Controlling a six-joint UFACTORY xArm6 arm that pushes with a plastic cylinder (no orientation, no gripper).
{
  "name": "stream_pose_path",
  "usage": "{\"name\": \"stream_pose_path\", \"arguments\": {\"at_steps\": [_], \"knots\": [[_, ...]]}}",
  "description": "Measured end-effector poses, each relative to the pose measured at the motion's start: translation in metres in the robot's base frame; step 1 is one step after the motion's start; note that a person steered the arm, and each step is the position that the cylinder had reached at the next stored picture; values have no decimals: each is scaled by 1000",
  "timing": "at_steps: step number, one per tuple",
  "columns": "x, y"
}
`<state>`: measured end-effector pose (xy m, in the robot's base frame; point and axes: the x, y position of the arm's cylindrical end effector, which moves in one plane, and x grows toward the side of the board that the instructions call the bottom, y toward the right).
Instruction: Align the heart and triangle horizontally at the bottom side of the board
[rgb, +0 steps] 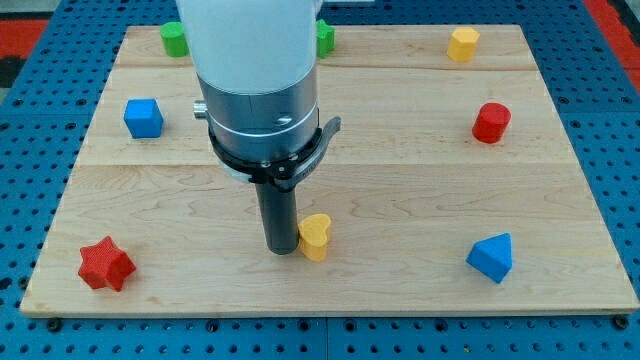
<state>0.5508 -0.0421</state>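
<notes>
Your rod is standing over the lower middle of the tabletop (560, 180), and its tip (281, 250) is resting just beside the yellow heart (315, 237), on the heart's left as the view has it and seemingly touching it. You are working with no claw here: the arm is ending in a plain rod, so nothing is opening, closing or gripping. The heart is lying directly toward the view's right of the tip. The blue triangle (491, 257) is sitting well apart from it, farther to the view's right and slightly nearer the view's bottom edge. The line from tip through heart is therefore pointing roughly at the triangle, only a little above it. This is the relation the coming move is turning on: a push to the view's right would probably be carrying the heart along the row the triangle is already occupying, though a slight downward bias seems needed to level the two. The red star (106, 264) is lying far to the view's left, clear of that path.
</notes>
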Motion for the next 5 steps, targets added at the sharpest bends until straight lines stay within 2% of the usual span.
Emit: {"name": "stream_pose_path", "arguments": {"at_steps": [2, 4, 5], "knots": [[-44, -36], [-53, -32], [-50, -1]]}}
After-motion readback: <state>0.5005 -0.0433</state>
